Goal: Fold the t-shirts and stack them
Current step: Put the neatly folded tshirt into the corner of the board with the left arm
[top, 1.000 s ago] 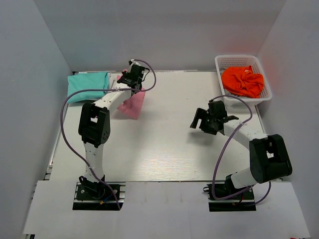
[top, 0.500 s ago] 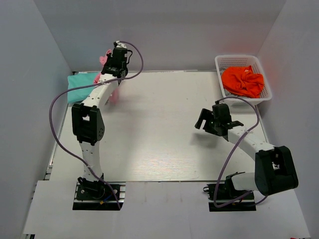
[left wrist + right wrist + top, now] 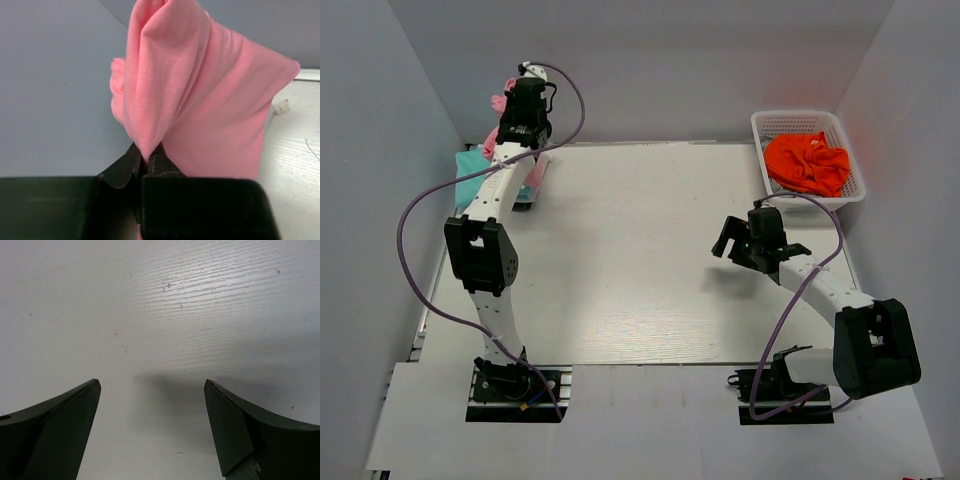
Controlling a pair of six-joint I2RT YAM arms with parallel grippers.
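The left fingers (image 3: 123, 171) pinch shut on a gathered fold of the pink t-shirt (image 3: 205, 105), holding it up off the worktop (image 3: 640, 250) at the far left corner, close to the grey back wall (image 3: 650, 70). The wrist view shows the cloth bunched and creased where the dark tips clamp it, and draped in a broad folded panel to the right. From above, the left arm reaches far forward, and bits of pink show around its wrist. The teal t-shirt (image 3: 467, 184) lies flat on the worktop beneath that arm, against the left wall, and is partly hidden by the arm. The right fingers (image 3: 55, 432) are spread wide with nothing between them. They hover over bare white boards on the right half of the worktop, well apart from both shirts. A white basket (image 3: 760, 125) at the far right corner holds a crumpled orange cloth (image 3: 807, 162).
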